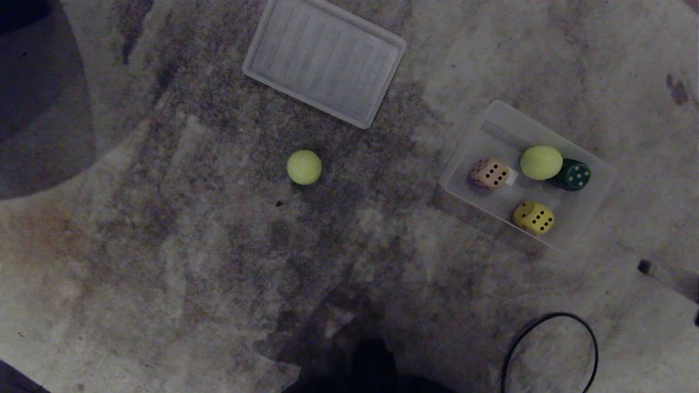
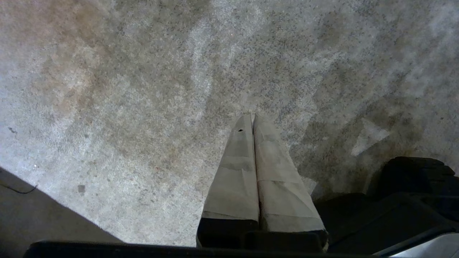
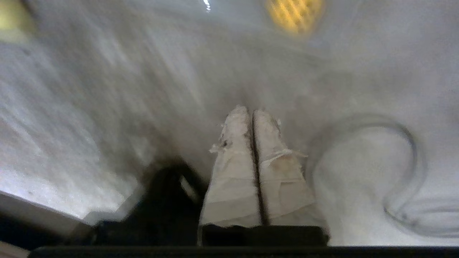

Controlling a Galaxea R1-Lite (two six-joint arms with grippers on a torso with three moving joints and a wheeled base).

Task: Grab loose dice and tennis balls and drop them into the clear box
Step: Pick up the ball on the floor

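Right gripper (image 3: 252,116) fingers pressed together, holding nothing, hanging over bare carpet (image 1: 164,262); its own camera is motion-blurred. Left gripper (image 2: 252,120) likewise closed and empty over carpet. We see neither arm from the head camera.

Nearest us, a black cable loop (image 1: 551,349) lies on the carpet at lower right. Beyond it sits the clear box (image 1: 595,202), holding the yellow die (image 1: 533,217) nearest, then the beige-pink die (image 1: 489,173), a tennis ball (image 1: 541,162) and the dark green die (image 1: 572,174), the last two touching. One loose tennis ball (image 1: 304,167) rests on the carpet, well left of the box. Farthest out, the ribbed lid (image 1: 325,57) lies flat. We can't spot a red die.
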